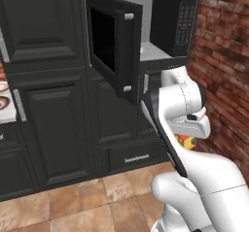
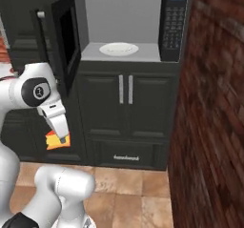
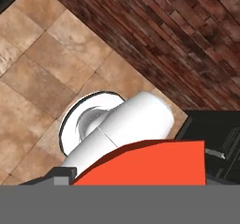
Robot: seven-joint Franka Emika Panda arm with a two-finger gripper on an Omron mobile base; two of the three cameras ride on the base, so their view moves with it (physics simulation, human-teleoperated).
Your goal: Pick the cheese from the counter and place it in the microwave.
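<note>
The cheese (image 2: 57, 140), a yellow-orange wedge with a red rind, hangs low beside my own arm, and my gripper (image 2: 61, 138) is shut on it. In the left base view the cheese (image 1: 186, 141) peeks out under the white hand. In the hand view its red face (image 3: 154, 164) lies across the bottom. The microwave (image 2: 169, 26) stands higher up with its door (image 2: 66, 38) swung open to the left. Its light grey inside holds a white round plate (image 2: 119, 48). A strip of the counter (image 1: 5, 110) shows at the far left edge.
A brick wall (image 2: 209, 108) runs close along the right side. Dark cabinets (image 2: 125, 98) with silver handles and a drawer (image 2: 127, 157) sit under the microwave. The open door (image 1: 113, 44) juts out above the arm. Brown floor tiles (image 1: 73, 204) lie below.
</note>
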